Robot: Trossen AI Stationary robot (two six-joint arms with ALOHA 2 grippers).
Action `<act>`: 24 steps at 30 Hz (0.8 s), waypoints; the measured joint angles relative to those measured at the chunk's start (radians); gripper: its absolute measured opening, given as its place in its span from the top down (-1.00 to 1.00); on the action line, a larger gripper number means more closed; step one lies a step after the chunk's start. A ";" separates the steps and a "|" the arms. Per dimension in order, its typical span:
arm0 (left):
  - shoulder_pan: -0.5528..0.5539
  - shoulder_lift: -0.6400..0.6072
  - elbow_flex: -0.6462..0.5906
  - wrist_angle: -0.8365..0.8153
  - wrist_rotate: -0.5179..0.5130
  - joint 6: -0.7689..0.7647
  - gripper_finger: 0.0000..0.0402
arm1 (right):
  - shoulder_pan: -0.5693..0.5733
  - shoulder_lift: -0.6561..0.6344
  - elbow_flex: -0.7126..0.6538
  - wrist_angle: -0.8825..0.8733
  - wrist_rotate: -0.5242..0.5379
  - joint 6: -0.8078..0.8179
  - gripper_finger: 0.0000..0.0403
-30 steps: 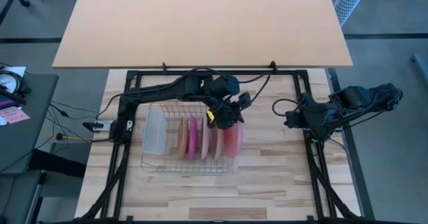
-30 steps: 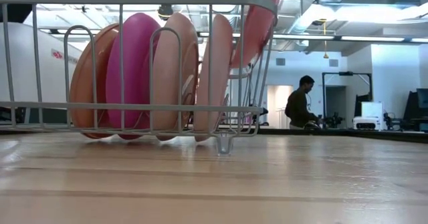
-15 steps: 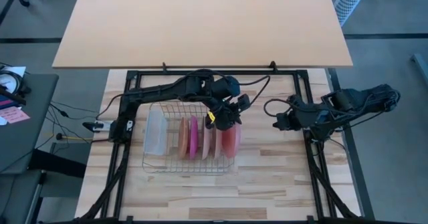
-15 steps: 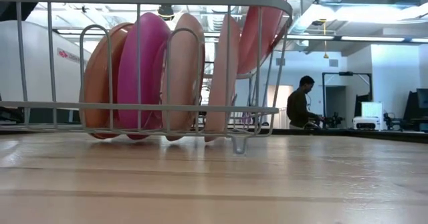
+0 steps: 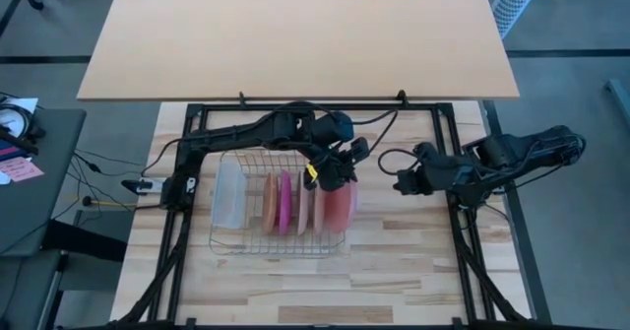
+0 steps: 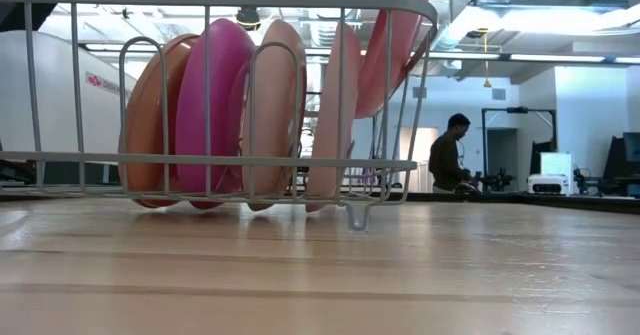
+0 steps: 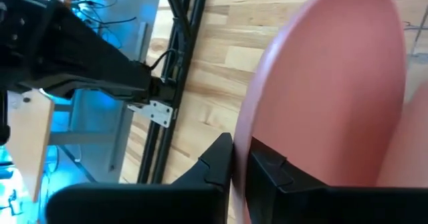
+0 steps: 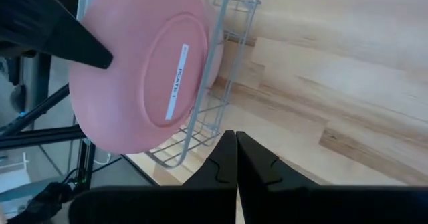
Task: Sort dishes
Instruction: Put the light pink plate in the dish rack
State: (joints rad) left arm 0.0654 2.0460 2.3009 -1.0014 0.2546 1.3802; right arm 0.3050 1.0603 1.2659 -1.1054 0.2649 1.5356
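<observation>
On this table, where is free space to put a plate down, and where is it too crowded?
Bare wood lies between the wire rack and the right hand, and along the table's near edge. It is crowded at the rack's right end, where the left hand grips the red plate.

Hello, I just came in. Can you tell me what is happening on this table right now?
The left claw is shut on a red plate and holds it tilted over the right end of the silver wire rack. Four other plates stand upright in the rack: an orange-tan plate, a magenta plate and two pale pink plates. A translucent white tray stands at the rack's left end. The right claw, shut and empty, is beside the rack. A person stands far behind.
</observation>
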 joint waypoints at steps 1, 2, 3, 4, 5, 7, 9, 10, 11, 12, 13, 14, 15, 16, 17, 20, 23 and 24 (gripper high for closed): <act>0.000 0.000 0.000 0.000 -0.001 -0.005 0.90 | 0.000 0.000 0.000 0.004 0.000 0.000 0.99; 0.000 0.000 0.000 -0.001 -0.001 -0.014 0.91 | 0.000 0.000 0.000 0.011 0.000 0.000 0.99; 0.000 0.000 0.000 -0.002 -0.001 -0.023 0.91 | 0.000 -0.001 0.000 0.024 0.000 0.000 0.99; 0.000 0.000 0.000 -0.004 -0.001 -0.031 0.91 | 0.000 -0.002 0.000 0.044 0.000 -0.001 0.99; 0.000 0.000 0.000 -0.005 -0.002 -0.035 0.91 | 0.000 -0.004 0.000 0.069 0.000 -0.001 0.99; 0.001 0.000 0.000 -0.004 -0.002 -0.036 0.91 | 0.000 -0.005 0.000 0.131 0.000 0.001 0.99; 0.001 0.000 0.000 -0.003 -0.002 -0.039 0.90 | 0.000 0.003 0.000 0.195 0.000 0.021 0.96; 0.001 0.000 0.000 -0.003 -0.003 -0.043 0.90 | -0.002 0.011 0.000 0.220 0.000 0.033 0.92; 0.001 0.000 0.000 -0.003 -0.004 -0.049 0.90 | -0.007 0.022 0.000 0.243 -0.001 0.042 0.86; 0.001 0.000 0.000 -0.003 -0.005 -0.055 0.90 | -0.010 0.036 0.000 0.266 -0.003 0.049 0.79; 0.001 0.000 0.000 -0.003 -0.005 -0.062 0.90 | -0.012 0.049 0.000 0.289 -0.004 0.049 0.71; 0.001 0.000 0.000 -0.006 -0.005 -0.066 0.90 | -0.013 0.060 0.000 0.311 -0.005 0.049 0.63; 0.001 0.000 0.000 -0.011 -0.005 -0.068 0.90 | -0.013 0.071 0.000 0.330 -0.005 0.046 0.54; 0.001 0.000 0.000 -0.017 -0.005 -0.068 0.90 | -0.013 0.081 0.000 0.354 -0.005 0.045 0.44; 0.001 0.000 0.000 -0.020 -0.005 -0.068 0.90 | -0.013 0.090 0.000 0.381 -0.009 0.043 0.34; 0.001 0.000 0.000 -0.020 -0.005 -0.068 0.90 | -0.013 0.123 0.000 0.428 -0.016 0.046 0.03; 0.001 0.000 0.000 -0.020 -0.005 -0.068 0.90 | -0.020 0.159 0.000 0.436 -0.024 0.065 -0.23; 0.001 0.000 0.000 -0.020 -0.005 -0.068 0.90 | -0.022 0.170 0.000 0.436 -0.025 0.067 -0.29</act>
State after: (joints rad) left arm 0.0666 2.0464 2.3005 -1.0210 0.2501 1.3121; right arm 0.2833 1.2302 1.2655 -0.6689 0.2402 1.6031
